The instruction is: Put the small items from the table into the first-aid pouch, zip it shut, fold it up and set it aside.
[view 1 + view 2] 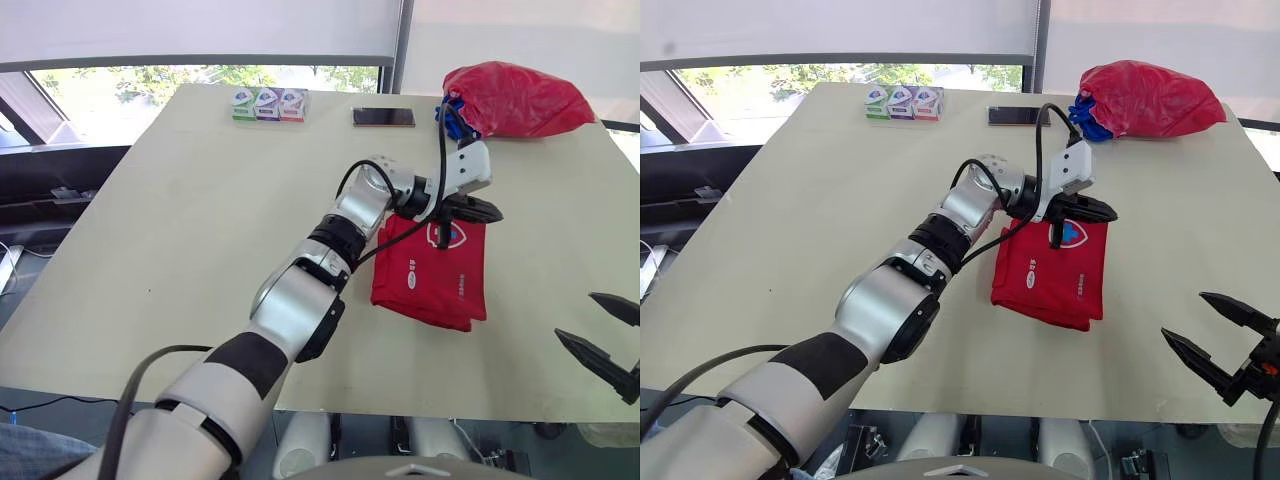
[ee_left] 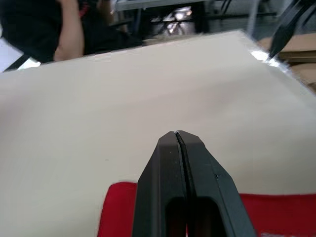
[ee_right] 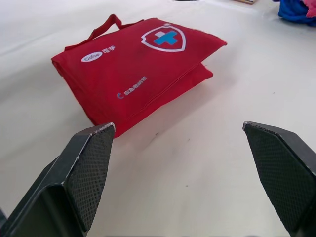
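The folded first-aid pouch (image 1: 430,272) lies mid-bench (image 1: 200,220), with the left hand (image 1: 488,211) over its far edge, fingers pinched together on nothing. The right hand (image 1: 575,316) is spread wide nearby. The pouch looks like soft, light fabric, probably floppy; I'd grip the doubled fold.

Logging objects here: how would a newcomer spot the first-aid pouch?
On the beige table, look right of centre, under the left tool. The first-aid pouch is flat, folded, with a blue-cross shield; the red bag at the far corner is crumpled.

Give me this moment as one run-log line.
first-aid pouch: folded | left gripper: fingers shut, above pouch | right gripper: fingers open, empty
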You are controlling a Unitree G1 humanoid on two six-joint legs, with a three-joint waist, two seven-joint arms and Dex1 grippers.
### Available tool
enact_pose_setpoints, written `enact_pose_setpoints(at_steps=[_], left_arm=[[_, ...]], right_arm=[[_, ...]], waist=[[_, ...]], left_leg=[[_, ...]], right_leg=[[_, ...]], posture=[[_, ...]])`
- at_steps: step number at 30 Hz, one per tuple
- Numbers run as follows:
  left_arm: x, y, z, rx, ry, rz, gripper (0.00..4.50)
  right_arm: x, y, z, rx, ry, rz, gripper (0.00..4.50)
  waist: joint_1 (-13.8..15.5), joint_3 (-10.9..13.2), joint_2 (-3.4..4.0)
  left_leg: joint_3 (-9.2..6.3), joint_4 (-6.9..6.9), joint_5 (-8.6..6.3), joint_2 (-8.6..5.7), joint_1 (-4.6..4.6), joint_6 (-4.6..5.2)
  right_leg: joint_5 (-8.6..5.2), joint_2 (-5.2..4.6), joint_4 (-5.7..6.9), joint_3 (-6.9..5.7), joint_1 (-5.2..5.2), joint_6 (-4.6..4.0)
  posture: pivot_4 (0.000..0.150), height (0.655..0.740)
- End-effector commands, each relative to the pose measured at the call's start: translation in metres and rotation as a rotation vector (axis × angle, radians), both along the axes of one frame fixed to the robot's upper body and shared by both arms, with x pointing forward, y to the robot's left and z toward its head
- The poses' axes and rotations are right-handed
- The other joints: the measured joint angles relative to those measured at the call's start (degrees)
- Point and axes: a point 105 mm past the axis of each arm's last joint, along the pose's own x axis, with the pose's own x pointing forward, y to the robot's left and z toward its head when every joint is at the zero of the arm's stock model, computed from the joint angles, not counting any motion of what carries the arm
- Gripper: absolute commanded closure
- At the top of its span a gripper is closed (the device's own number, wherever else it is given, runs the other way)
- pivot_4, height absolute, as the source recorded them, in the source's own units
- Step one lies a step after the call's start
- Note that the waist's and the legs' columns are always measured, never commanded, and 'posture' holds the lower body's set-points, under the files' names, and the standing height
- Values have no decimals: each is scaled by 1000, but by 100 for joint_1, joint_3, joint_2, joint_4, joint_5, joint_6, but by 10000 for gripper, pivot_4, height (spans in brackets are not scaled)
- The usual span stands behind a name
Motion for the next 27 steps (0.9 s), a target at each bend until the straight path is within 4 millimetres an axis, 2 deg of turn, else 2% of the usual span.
enact_pose_setpoints(at_steps=[1,4,7,11,13,17,19,21,24,26,27], left_arm=[[4,-4,-19,79,-39,49,45000],[0,4,-56,236,-49,38,45000],[-6,10,-76,295,5,30,45000],[-10,10,-82,262,72,32,45000],[-6,9,-74,211,61,47,45000],[-2,11,-40,40,73,18,45000],[-1,22,-16,-71,78,-38,45000],[5,40,-1,-140,68,-41,45000],[8,71,10,-179,66,-59,36443],[3,105,17,-195,68,-73,26806],[0,125,18,-196,69,-63,23691]], right_arm=[[1,-2,0,-7,-23,-4,671],[2,0,-1,-5,-31,-4,671],[3,1,0,-5,-36,-3,671],[2,1,-1,-9,-25,-3,671],[4,2,-3,-10,-10,-9,671],[8,13,-9,24,59,13,671],[15,21,-14,17,90,39,671],[23,27,-17,24,109,48,671],[32,35,-21,38,130,50,0],[41,41,-22,94,153,36,0],[44,46,-22,124,169,39,0]], waist=[[2,0,2],[-3,0,1],[-4,-2,-1],[-7,-6,-1],[-7,-6,-2],[-22,-7,1],[-29,-10,10],[-54,-6,17],[-43,-10,23],[-39,-11,25],[-60,-12,27]], left_leg=[[-1,0,0,0,-3,0],[-7,0,0,0,-8,0],[-7,0,0,-1,-6,0],[-6,0,0,0,4,0],[-7,0,0,1,8,0],[-5,1,0,2,10,-1],[-1,1,1,3,10,-1],[8,0,1,7,11,-2],[8,0,2,10,13,-3],[9,-1,2,10,14,-3],[9,0,2,11,14,-4]], right_leg=[[0,0,0,-1,-2,0],[1,0,0,-7,-4,-1],[0,0,0,-3,-2,-2],[-9,-1,5,-1,2,-19],[-9,0,8,-1,4,-19],[-9,-1,10,1,4,-21],[-9,-1,11,5,2,-22],[-9,1,14,10,-2,-24],[-5,2,15,10,-1,-24],[-1,3,17,11,0,-16],[1,2,17,12,0,-14]], posture=[[1500,7400],[1500,7400],[1500,7400],[1500,7400],[1500,7400],[1500,7400],[1500,7400],[1500,7400],[1500,7400],[1500,7400],[1500,7400]])
